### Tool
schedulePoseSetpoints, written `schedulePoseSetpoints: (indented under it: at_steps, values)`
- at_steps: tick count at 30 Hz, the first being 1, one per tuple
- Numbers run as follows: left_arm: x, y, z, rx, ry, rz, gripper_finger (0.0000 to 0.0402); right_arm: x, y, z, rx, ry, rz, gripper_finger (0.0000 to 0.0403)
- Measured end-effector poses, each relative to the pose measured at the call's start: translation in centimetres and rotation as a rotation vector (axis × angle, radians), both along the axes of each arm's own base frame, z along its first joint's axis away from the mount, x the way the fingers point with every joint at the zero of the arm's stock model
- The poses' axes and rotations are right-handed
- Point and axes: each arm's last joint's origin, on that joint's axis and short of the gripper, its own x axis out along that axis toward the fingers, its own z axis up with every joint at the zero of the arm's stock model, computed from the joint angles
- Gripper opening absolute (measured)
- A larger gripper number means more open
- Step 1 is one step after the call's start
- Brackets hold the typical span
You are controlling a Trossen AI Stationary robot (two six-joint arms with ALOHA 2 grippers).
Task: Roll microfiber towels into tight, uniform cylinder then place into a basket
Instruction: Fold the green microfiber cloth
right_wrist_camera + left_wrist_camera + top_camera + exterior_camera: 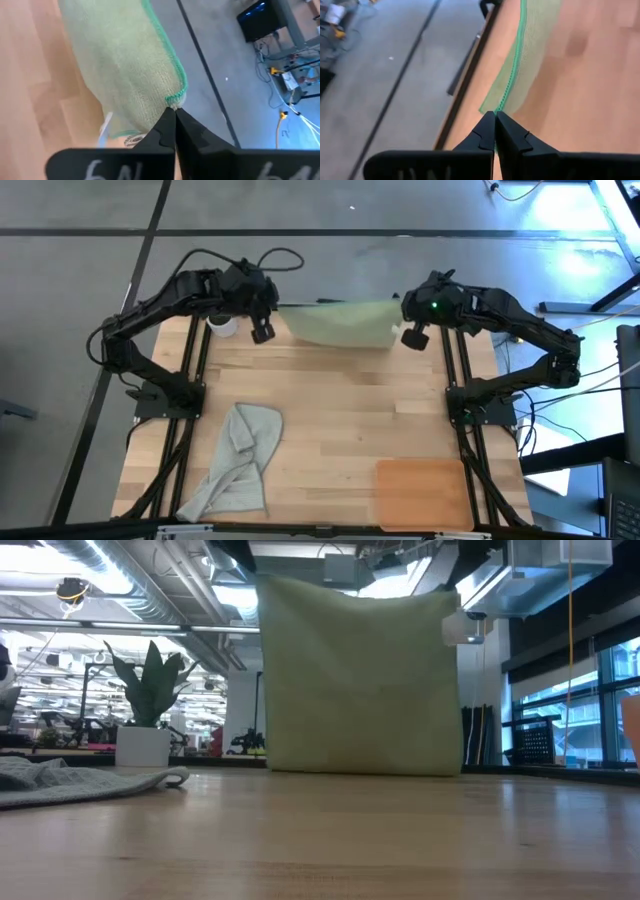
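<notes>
While both arms hold the sage green towel [340, 322] up by its two upper corners, the step in hand seems to be the spreading of the cloth before rolling. The left pincer [495, 131] is pressed together on one corner of it, and the right pincer [173, 125] pinches the other corner in the same way. The towel hangs as a flat sheet at the far side of the table [340, 410], and in the low view its lower edge reaches down to the wood or very near it.

I judge that the next move asks both arms to lower the cloth together and lay it flat without folds, so that the roll can begin from a straight edge.

The green towel looks soft and a little fuzzy, with a darker green stitched border. The light grey towel [236, 460] lies crumpled at the near left, and the basket [420, 492] is at the near right, well apart from both.
</notes>
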Motion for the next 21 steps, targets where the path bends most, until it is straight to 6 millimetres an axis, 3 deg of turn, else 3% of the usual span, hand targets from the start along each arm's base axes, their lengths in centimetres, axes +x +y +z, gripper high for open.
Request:
schedulePoseSetpoints:
  at_steps: [7, 14, 21]
  values:
    - [0.2, -2.5, -0.5, -0.084, 0.023, -0.012, 0.0, 0.9, 1.4, -3.6, 0.144, 0.064, 0.076, 0.0]
    - [0.7, -5.0, -1.4, -0.186, 0.068, 0.018, 0.0, 1.4, 3.1, -7.2, 0.237, 0.115, 0.044, 0.0]
    - [2.7, -7.4, -4.9, -0.22, 0.203, -0.021, 0.0, 2.1, 5.0, -9.8, 0.311, 0.11, 0.1, 0.0]
